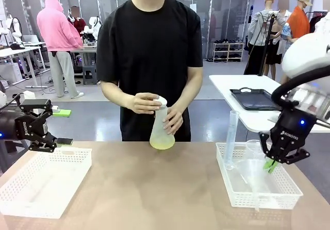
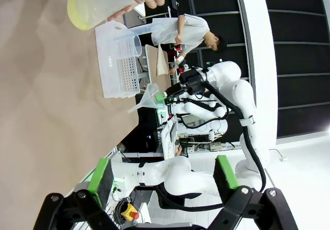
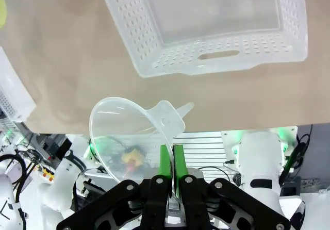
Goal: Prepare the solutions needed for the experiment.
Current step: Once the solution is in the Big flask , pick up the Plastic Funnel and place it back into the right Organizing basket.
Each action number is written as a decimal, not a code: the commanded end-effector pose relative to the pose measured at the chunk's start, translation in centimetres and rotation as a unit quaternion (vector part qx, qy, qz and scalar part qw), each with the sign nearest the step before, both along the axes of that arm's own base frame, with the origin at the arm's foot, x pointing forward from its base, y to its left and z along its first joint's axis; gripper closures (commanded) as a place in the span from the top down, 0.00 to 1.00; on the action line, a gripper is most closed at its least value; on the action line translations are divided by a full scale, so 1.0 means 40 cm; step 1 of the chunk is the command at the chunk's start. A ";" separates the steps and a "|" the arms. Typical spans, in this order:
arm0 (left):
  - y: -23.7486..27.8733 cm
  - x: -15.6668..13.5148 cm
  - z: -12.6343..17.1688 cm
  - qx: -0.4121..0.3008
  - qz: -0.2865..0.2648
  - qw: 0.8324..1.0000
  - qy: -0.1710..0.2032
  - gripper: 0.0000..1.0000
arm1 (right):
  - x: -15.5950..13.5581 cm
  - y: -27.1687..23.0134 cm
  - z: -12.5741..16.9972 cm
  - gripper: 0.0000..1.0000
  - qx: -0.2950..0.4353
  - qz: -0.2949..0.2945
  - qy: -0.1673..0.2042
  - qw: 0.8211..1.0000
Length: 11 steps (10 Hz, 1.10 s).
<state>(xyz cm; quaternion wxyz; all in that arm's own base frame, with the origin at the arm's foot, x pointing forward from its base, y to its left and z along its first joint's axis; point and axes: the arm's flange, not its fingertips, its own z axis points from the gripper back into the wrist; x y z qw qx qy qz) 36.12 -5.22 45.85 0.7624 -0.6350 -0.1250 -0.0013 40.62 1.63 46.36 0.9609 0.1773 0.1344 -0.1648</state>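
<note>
A light brown, smooth-topped table [image 1: 154,189] runs across the front view. Directly on it sit a shallow white perforated plastic basket [image 1: 31,204] at the robot's left end and a second white perforated plastic basket [image 1: 263,199] at the right end, the two well apart and both near the robot's edge. At the middle of the far edge is a frosted-white conical flask [image 1: 161,127] with a shallow layer of pale yellow liquid [image 1: 162,144], gripped by a person [image 1: 149,49]; whether its base touches the tabletop cannot be told.
</note>
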 end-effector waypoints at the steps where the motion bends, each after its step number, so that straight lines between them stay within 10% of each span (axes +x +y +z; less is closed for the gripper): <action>1: -0.004 -0.008 0.001 -0.011 0.000 1.000 0.000 1.00 | 0.017 -0.013 0.061 0.04 -0.003 -0.015 -0.020 1.000; 5: -0.004 -0.008 0.001 -0.011 0.000 1.000 0.000 1.00 | 0.116 -0.018 0.017 0.04 0.010 -0.039 -0.095 0.995; 11: -0.004 -0.008 0.001 -0.011 0.000 1.000 0.000 1.00 | 0.195 -0.004 -0.111 0.04 -0.029 -0.043 -0.024 0.998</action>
